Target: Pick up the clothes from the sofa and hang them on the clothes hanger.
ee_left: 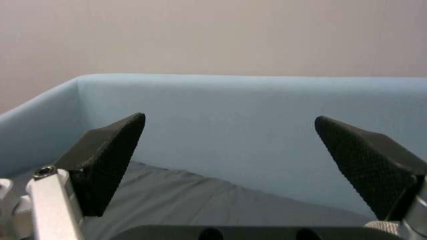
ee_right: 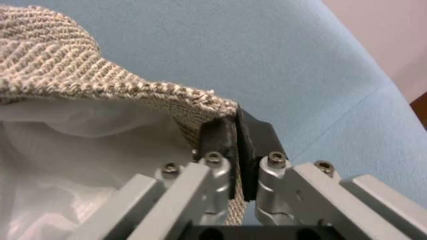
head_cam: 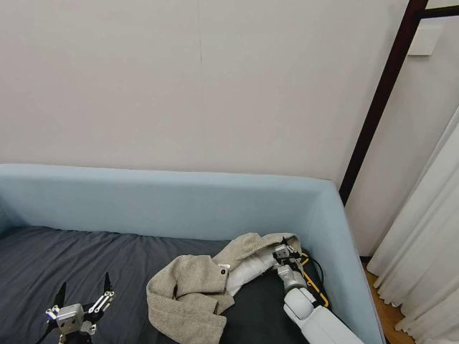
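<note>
1. Your right gripper was at the right corner of the sofa. Its pads were pressed together on the hem of the beige knitted jacket.
2. The jacket lay crumpled on the dark grey seat, with its white lining showing. Its lower part was cut off by the frame edge.
3. Your left gripper hovered over the left part of the seat, fingers spread wide, well apart from the jacket.
4. A dark pole stood behind the sofa's right arm. Its top and base were cut off, so I could not tell what it was.
</note>
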